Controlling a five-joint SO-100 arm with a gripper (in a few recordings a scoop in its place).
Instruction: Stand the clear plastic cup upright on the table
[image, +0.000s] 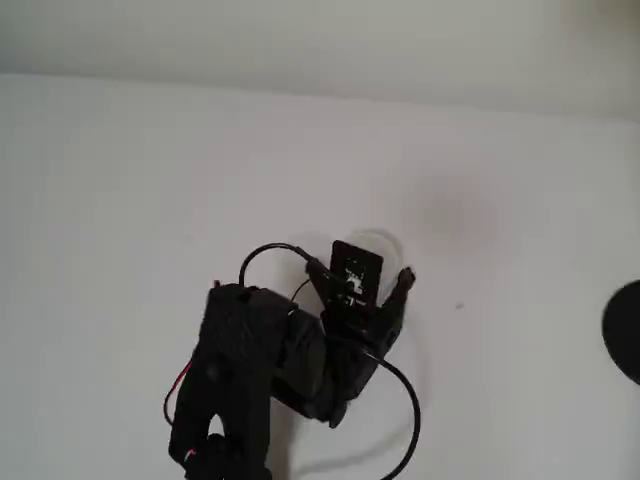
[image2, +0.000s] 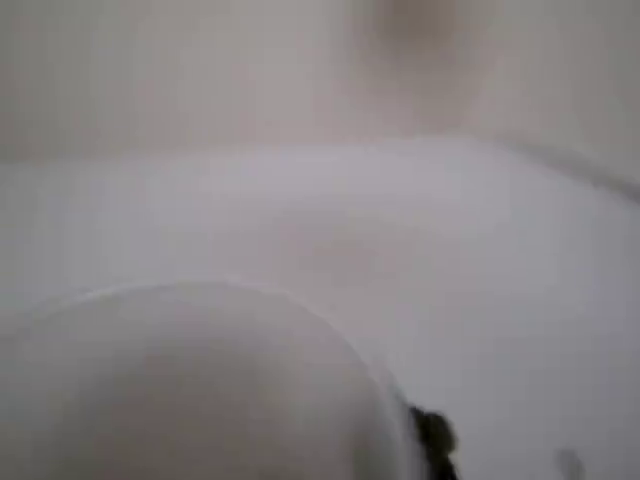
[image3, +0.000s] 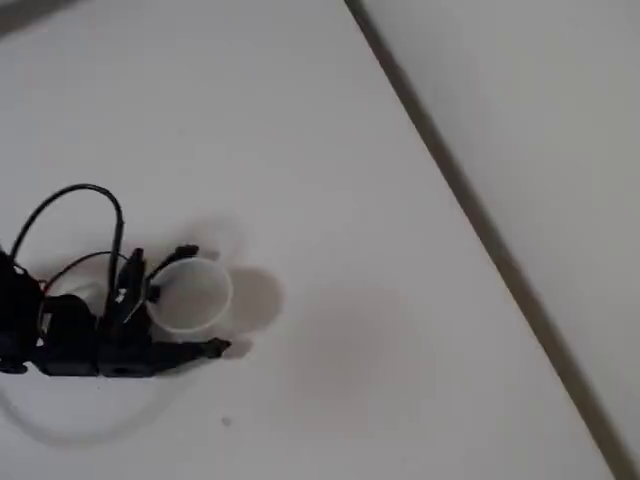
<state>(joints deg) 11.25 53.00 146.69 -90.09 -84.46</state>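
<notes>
— Counting things here: how many cups?
— One clear plastic cup (image3: 190, 293), rim up in the fixed view, standing on the table (image3: 330, 160).
— And the arm?
— One gripper (image3: 203, 299), its two fingers (image3: 212, 348) on either side of the cup. Clamped or loose, I cannot tell.
— Anything else?
— One black round object (image: 623, 331) at the picture's right edge, overhead.

No text, brand or number can be read anywhere. In the overhead view the black square plate (image: 355, 272) on the end effector (image: 385, 275) carries small white markings, too blurred to make out.
</notes>
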